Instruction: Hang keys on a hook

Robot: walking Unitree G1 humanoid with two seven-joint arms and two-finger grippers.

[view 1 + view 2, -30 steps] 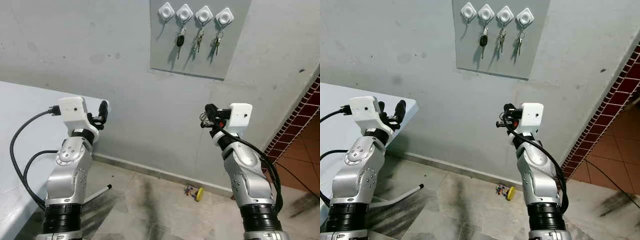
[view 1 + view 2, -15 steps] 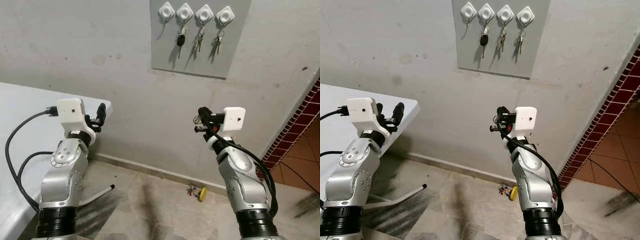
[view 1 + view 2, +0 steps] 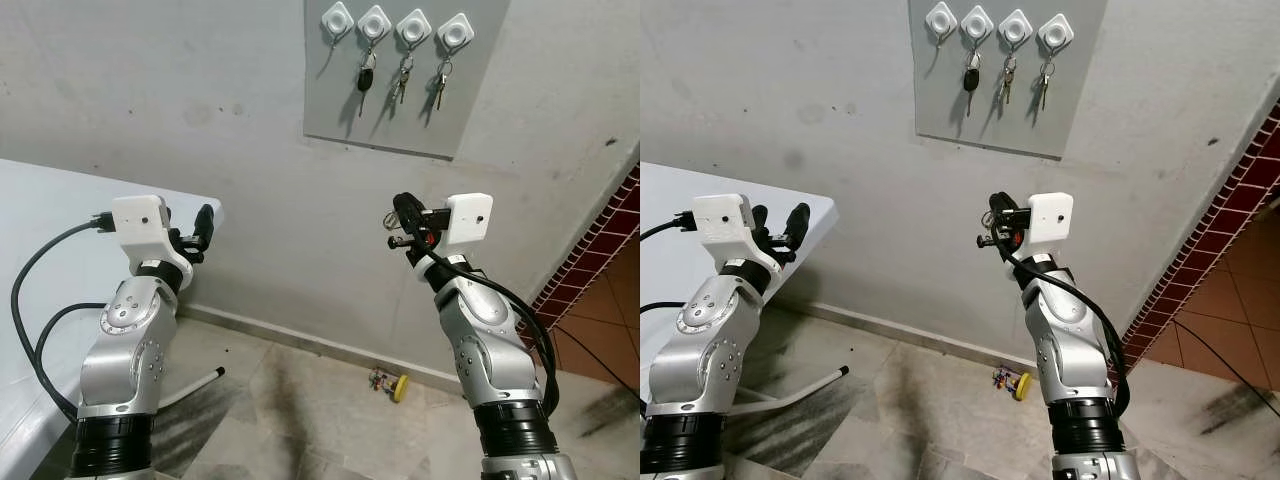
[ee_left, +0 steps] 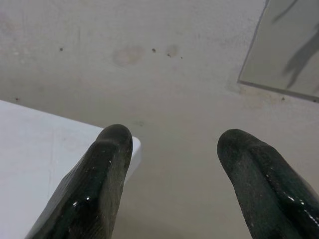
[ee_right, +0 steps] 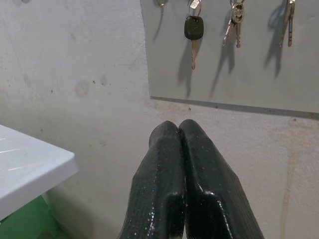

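The right end effector [image 3: 398, 218], fingers pressed together on a bunch of keys [image 3: 393, 223], is raised below the hook board [image 3: 400, 75] at 12 o'clock. The left end effector [image 4: 174, 164] hovers open near the table [image 3: 60, 215].

The two head cameras are looking forward and down at a grey wall, sharing the hook board [image 3: 400, 75], both arms and the floor. Each wrist camera is looking along its own fingers toward that wall, the right one also catching the board's hanging keys [image 5: 193, 30].
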